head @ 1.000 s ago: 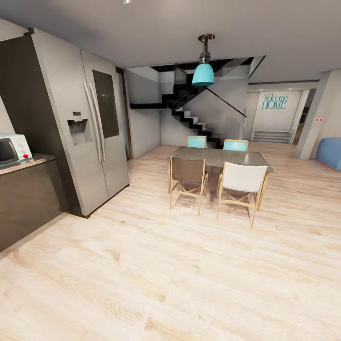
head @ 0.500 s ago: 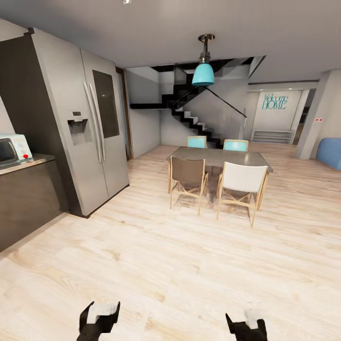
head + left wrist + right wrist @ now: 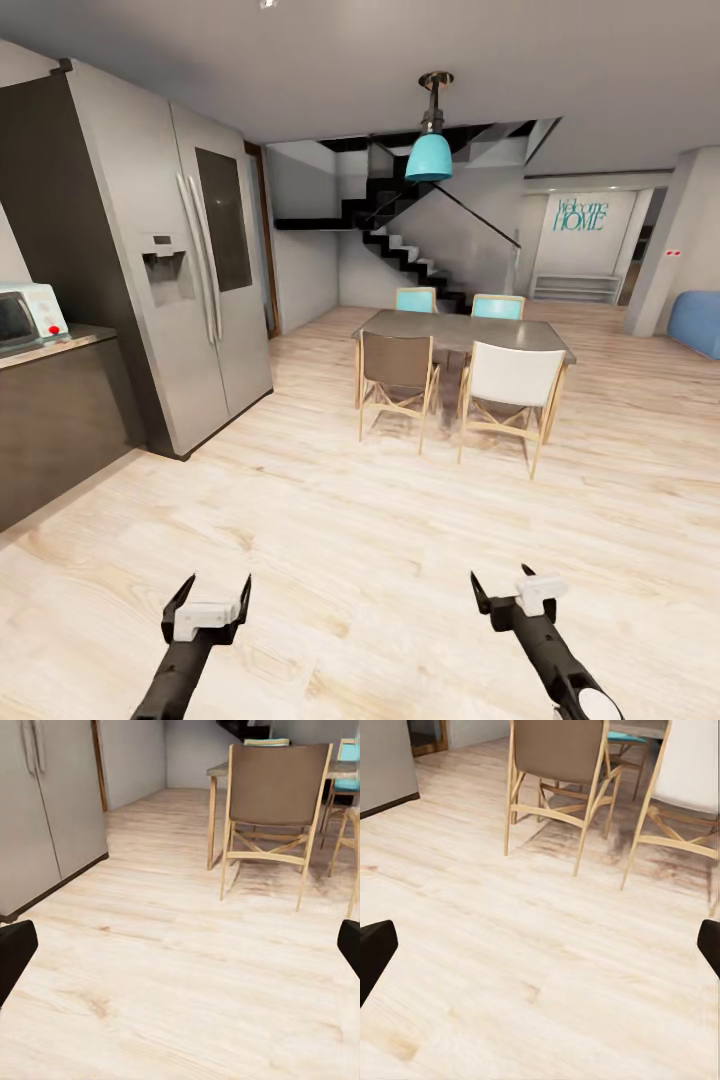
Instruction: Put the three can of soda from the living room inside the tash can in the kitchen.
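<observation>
Kitchen: fridge (image 3: 185,270) at left, microwave (image 3: 28,315) on the counter (image 3: 55,420) beside it. Dining table (image 3: 462,330) with four chairs ahead, blue lamp (image 3: 429,155) above it. Left gripper (image 3: 208,598) and right gripper (image 3: 503,590) both spread wide, empty, over bare wood floor (image 3: 400,540). Blue sofa (image 3: 697,322) edge at far right.

Brown chair (image 3: 561,750) and white chair (image 3: 688,772) on light wood floor (image 3: 532,967), black fingers (image 3: 375,949) wide apart.

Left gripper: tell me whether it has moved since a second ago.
Yes. The left gripper has risen into the head view toward the brown chair, while the fridge stays put; its fingers are spread open.
</observation>
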`<state>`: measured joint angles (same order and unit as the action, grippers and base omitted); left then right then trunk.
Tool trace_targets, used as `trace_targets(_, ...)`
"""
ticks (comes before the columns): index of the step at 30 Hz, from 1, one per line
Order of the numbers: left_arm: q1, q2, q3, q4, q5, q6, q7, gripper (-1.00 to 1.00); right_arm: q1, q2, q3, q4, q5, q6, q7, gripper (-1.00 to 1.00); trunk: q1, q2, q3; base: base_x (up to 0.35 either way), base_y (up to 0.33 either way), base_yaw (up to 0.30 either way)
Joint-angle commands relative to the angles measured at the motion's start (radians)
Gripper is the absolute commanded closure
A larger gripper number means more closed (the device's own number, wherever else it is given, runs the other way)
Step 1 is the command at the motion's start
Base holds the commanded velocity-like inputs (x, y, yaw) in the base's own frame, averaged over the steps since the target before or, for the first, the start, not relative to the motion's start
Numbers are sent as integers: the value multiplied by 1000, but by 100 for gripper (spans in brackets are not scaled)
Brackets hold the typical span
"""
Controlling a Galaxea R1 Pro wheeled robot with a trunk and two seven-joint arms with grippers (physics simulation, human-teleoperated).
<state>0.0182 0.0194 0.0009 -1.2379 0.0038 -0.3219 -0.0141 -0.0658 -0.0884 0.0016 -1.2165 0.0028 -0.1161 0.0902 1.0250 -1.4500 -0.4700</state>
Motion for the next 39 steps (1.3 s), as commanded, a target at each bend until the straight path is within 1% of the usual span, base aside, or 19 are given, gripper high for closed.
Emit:
trace_targets(1, 12, 1, 0, 0, 0, -15, 0, -100, 9, -3, -6, -6, -1, 0, 2, -100, 0, 0, 0, 0, 0, 0)
trace_targets(2, 25, 1, 0, 0, 0, -28, 0, -100, 18, -9, -15, -11, -3, -1, 6, -100, 0, 0, 0, 0, 0, 0)
trace_targets(3, 72, 3, 1, 19, -3, -78, -2, -100, 61, -31, -78, -26, -9, -12, 47, -100, 0, 0, 0, 0, 0, 0)
trace_targets(8, 87, 3, 3, 96, -1, -100, -1, -100, 81, -36, -147, -28, -11, -30, 109, -100, 0, 0, 0, 0, 0, 0)
trace_targets(10, 90, 2, 4, 118, 0, -104, 0, -100, 84, -35, -170, -24, -12, -32, 120, -100, 0, 0, 0, 0, 0, 0)
trace_targets(14, 91, 2, 4, 157, -7, -108, 0, -100, 87, -30, -204, 0, -14, -37, 130, -100, 0, 0, 0, 0, 0, 0)
trace_targets(17, 91, 2, 4, 185, -10, -109, 0, -100, 88, -29, -210, 10, -14, -38, 132, -100, 0, 0, 0, 0, 0, 0)
trace_targets(19, 91, 2, 3, 228, -10, -110, 0, -100, 89, -28, -213, 17, -14, -38, 133, -100, 0, 0, 0, 0, 0, 0)
trace_targets(22, 91, 2, 2, 259, -10, -111, 0, -100, 89, -28, -214, 22, -14, -39, 134, -100, 0, 0, 0, 0, 0, -64)
trace_targets(39, 90, 2, 2, 269, -11, -111, 0, -100, 89, -28, -216, 47, -15, -40, 134, -100, 0, 0, 3, 0, 0, -230)
